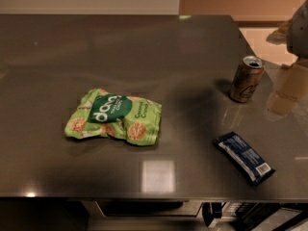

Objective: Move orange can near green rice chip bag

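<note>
The orange can [246,79] stands upright on the dark table [144,47] at the right, its silver top open. The green rice chip bag [115,118] lies flat left of the middle, well apart from the can. My gripper [288,88] is a pale shape at the right edge of the view, just right of the can and not touching it. Part of the arm [299,25] shows above it.
A dark blue flat packet [244,157] lies near the front right of the table, below the can. The table's front edge runs along the bottom, and its right edge lies close behind the can. A pale floor shows beyond the right edge.
</note>
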Controlling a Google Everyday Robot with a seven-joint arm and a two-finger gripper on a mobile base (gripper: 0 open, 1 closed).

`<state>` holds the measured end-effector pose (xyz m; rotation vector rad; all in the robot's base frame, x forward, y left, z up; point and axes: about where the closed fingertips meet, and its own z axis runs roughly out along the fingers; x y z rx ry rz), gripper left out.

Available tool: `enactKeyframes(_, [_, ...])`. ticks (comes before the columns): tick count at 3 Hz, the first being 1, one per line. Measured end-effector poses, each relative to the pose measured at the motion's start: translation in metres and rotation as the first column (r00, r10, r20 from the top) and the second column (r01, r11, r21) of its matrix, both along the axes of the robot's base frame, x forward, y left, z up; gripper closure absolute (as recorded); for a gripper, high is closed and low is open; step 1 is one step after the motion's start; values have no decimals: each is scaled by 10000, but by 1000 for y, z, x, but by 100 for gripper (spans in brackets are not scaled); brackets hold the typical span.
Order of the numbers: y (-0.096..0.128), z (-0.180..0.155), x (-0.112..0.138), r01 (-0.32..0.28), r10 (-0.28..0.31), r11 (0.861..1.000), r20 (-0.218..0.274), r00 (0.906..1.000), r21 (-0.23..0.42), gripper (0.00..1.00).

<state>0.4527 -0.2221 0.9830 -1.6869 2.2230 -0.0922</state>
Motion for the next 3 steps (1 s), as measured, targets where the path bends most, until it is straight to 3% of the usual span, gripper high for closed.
enactKeyframes(3, [-36,-21,81,648,-699,9880,317,9970,1399,0])
